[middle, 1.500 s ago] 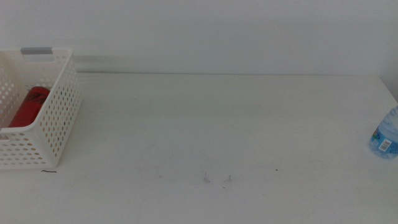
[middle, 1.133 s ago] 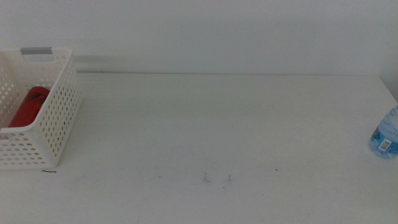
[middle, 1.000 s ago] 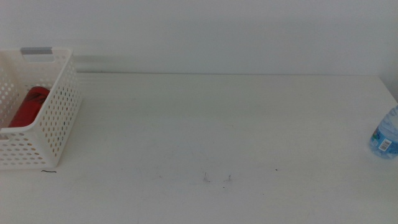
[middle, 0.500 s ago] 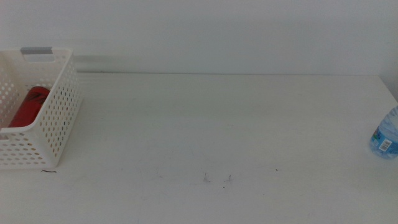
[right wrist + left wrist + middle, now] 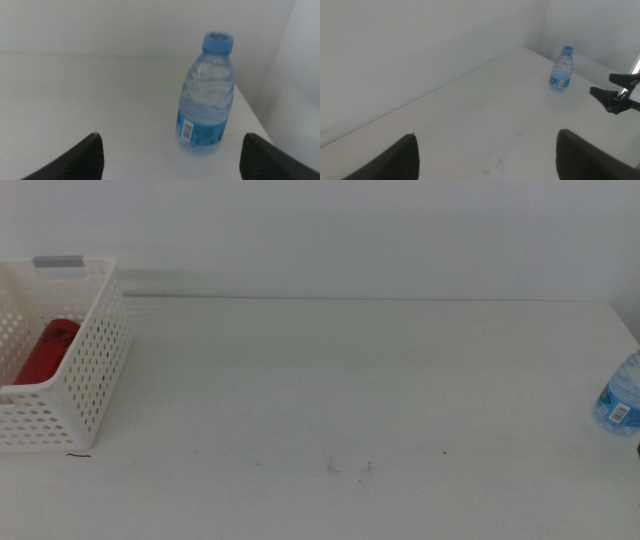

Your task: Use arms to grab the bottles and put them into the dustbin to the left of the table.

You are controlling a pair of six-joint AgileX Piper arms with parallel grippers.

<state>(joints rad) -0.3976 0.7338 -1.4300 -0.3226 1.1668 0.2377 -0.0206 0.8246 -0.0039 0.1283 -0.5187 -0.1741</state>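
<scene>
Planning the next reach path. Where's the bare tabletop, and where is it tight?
Bare: the whole table between the dustbin at its left edge and the water bottle at its right edge. Tight: the right edge, where the open right gripper faces the bottle. The dustbin already holds a red can. The left gripper is open, empty.

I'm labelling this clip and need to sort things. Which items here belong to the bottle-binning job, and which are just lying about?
Belongs to the job:
water bottle, upright
dustbin
red can, already in the dustbin
right claw, open, facing the bottle
left claw, open, waiting

Just there:
tiny dark marks on the table
</scene>
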